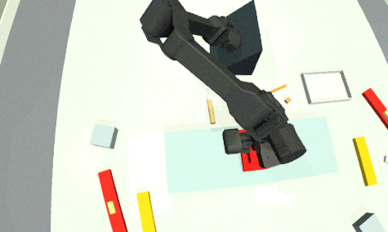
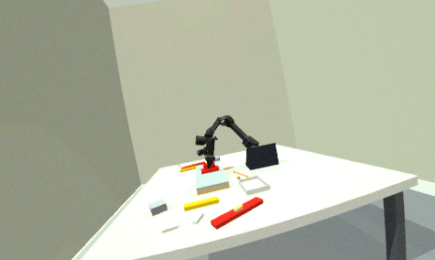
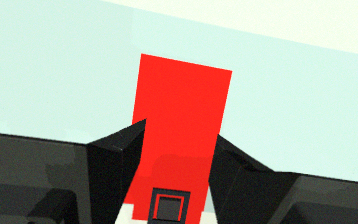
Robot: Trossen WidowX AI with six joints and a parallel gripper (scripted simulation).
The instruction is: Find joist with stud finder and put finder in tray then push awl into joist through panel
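The red stud finder (image 1: 247, 167) (image 2: 210, 171) (image 3: 185, 90) is upright on or just above the pale blue floor panel (image 1: 200, 163) (image 2: 209, 182) (image 3: 300, 110); a small gap cannot be told. My gripper (image 2: 210, 165) (image 3: 177, 128) is shut on it, one finger on each side. Its small square display (image 3: 170, 207) is dark with a red outline in the wrist view. The awl (image 1: 211, 111) (image 2: 228, 167), with a tan handle and thin tip, lies beside the panel's edge on the arm's side. The grey-rimmed tray (image 1: 331, 101) (image 2: 258, 190) is empty. The joist is hidden.
A dark wedge-shaped block (image 1: 253, 37) (image 2: 262, 157) stands near the arm's base. An orange stick (image 1: 278, 88) and small orange cube (image 1: 287, 100) lie between panel and tray. Red levels (image 1: 106, 184) (image 1: 380, 110), yellow bars (image 1: 146, 210) (image 1: 364, 161) and grey blocks (image 1: 103, 136) (image 1: 372, 224) lie around.
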